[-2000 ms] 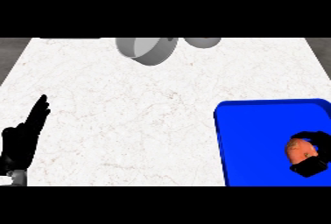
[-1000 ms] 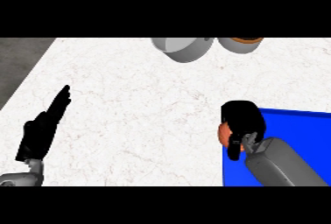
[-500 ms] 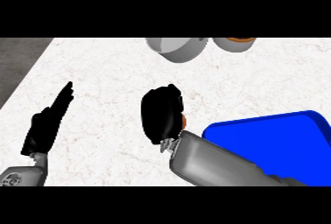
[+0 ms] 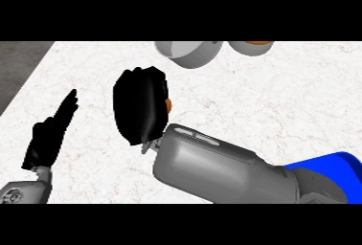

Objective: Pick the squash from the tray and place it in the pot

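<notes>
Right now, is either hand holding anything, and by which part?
The right hand curls round the orange squash, hiding most of it; the part cannot be told. The left hand holds nothing.

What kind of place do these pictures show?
Probably a kitchen counter: a white marbled worktop, a grey pot at its far edge, a blue tray, and the right hand carrying an orange squash.
</notes>
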### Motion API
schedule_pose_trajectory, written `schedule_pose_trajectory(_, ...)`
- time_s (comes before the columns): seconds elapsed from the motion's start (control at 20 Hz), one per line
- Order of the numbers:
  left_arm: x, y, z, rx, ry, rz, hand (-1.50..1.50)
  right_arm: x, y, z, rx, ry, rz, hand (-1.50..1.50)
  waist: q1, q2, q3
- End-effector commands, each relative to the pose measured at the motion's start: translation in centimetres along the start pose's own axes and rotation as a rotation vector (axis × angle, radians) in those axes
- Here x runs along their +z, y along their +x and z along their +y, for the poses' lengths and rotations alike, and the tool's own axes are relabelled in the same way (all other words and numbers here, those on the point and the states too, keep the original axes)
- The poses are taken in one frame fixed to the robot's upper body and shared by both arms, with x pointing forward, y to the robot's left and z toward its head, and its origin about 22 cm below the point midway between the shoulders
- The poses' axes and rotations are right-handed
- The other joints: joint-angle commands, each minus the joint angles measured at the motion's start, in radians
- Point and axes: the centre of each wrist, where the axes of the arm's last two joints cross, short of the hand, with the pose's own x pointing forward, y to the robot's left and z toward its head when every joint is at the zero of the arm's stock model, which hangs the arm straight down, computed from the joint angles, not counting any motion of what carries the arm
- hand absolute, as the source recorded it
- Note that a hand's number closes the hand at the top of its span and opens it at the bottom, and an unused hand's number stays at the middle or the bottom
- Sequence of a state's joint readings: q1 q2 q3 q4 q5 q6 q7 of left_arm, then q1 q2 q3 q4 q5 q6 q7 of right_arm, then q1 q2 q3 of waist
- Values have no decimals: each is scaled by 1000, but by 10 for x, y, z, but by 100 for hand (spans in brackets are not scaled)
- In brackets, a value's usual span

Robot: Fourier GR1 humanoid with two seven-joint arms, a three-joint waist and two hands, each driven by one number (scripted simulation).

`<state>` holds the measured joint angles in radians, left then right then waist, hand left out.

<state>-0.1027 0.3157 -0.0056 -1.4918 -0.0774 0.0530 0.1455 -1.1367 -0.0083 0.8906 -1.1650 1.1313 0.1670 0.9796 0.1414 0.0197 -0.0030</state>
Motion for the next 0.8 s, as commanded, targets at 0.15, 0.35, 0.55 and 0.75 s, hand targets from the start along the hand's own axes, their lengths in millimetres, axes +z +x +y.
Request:
schedule_pose_trajectory(0.15,0,-2,9,2,13,14,0,-39,-1,-15,-143,-116,56,150,-26,0,0)
schedule_pose_trajectory(0.35,1,5,5,0,14,3,0,-64,-6,-26,-165,-147,61,150,-21,2,0)
schedule_pose_trajectory(0.55,5,-8,11,-6,19,19,0,-90,-16,-36,-174,-157,68,150,-18,7,-1)
schedule_pose_trajectory(0.75,12,-11,9,-6,33,14,0,-114,-35,-25,-166,-140,60,150,-40,6,0)
